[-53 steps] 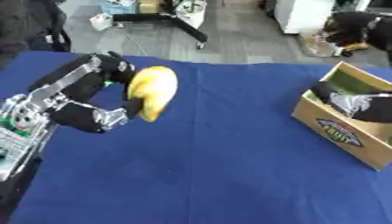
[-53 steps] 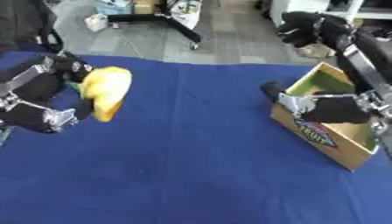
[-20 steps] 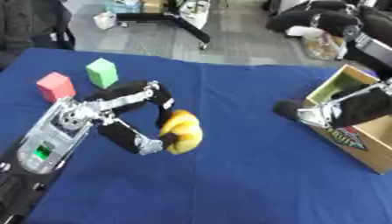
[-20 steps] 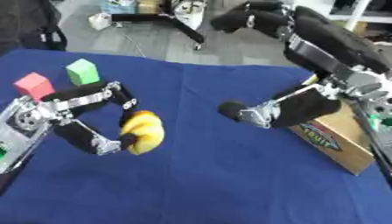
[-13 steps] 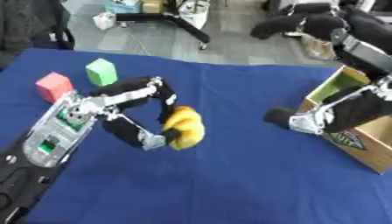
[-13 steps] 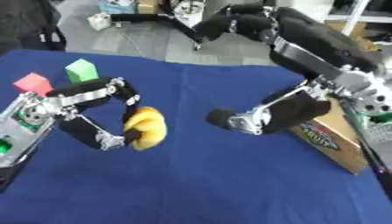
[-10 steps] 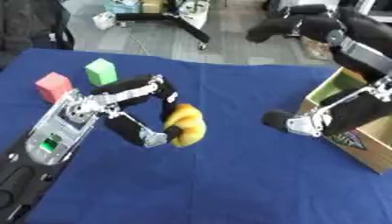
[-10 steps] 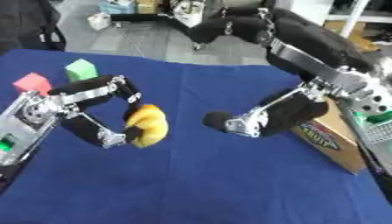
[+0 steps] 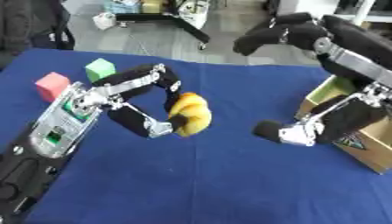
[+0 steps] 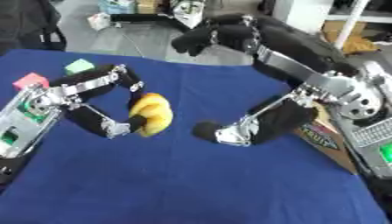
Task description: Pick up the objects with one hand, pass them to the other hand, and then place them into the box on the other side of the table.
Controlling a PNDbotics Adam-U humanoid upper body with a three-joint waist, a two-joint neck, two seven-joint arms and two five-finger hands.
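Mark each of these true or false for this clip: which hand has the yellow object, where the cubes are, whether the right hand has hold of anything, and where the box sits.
1. The left hand is curled round the yellow object. True.
2. The right hand already grips the yellow object. False: it is open and apart from it, with blue cloth showing between them.
3. The pink cube and green cube lie inside the box. False: both sit on the blue table at its far left.
4. The box stands at the table's right side. True.
5. The yellow object rests on the table. False: it is held up off the cloth by the left hand.
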